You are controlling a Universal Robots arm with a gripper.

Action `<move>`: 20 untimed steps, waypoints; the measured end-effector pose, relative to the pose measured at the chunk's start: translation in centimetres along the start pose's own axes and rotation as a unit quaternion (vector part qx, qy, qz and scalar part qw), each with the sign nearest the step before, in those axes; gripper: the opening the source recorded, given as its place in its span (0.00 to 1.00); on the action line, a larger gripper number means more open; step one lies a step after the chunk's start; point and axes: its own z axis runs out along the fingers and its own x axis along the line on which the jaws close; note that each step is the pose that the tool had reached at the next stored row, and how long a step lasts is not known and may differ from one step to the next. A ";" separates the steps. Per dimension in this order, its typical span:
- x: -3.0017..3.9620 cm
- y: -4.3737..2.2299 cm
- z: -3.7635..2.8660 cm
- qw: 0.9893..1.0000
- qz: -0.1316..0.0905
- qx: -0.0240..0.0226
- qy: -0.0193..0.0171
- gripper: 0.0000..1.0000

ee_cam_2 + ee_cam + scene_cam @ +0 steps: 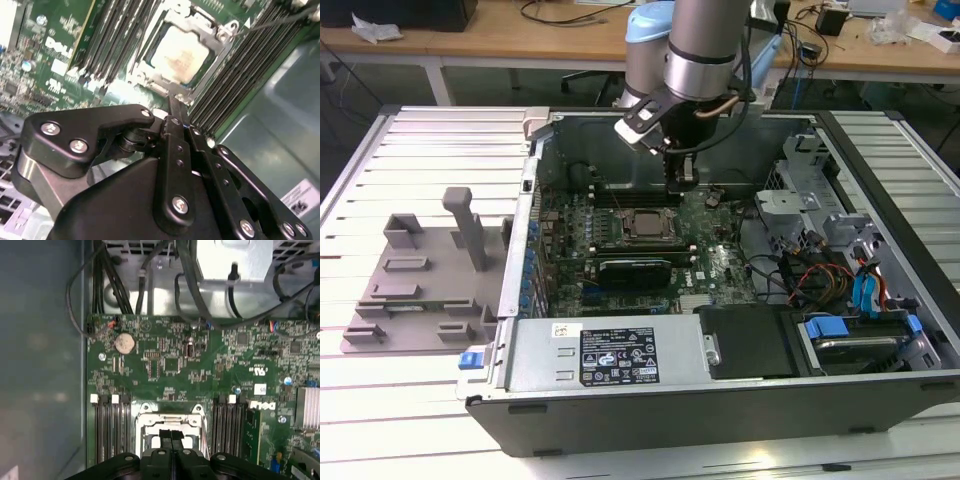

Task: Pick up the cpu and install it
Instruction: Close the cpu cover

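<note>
One cpu (180, 60) lies flat inside the socket frame (222, 37), and the gripper (171, 435) hangs just above the frame's edge, fingers pressed together around nothing; seating it well, I judge, needs square, gentle, vertical contact.

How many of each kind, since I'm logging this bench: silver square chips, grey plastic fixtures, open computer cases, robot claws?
Shiny silver square cpu: 1
Grey plastic fixture with upright posts: 1
Open black computer case: 1
Black claw: 1
Total: 4
</note>
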 end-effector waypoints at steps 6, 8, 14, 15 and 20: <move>0.07 -2.32 1.37 1.000 0.000 0.000 0.000 0.11; 0.09 -2.98 1.81 1.000 0.000 0.000 0.000 0.11; 0.19 -5.04 4.16 1.000 0.000 0.000 0.000 0.11; 0.19 -5.04 4.45 1.000 0.000 0.000 0.000 0.11; 0.13 -4.98 4.55 1.000 0.000 0.000 0.000 0.11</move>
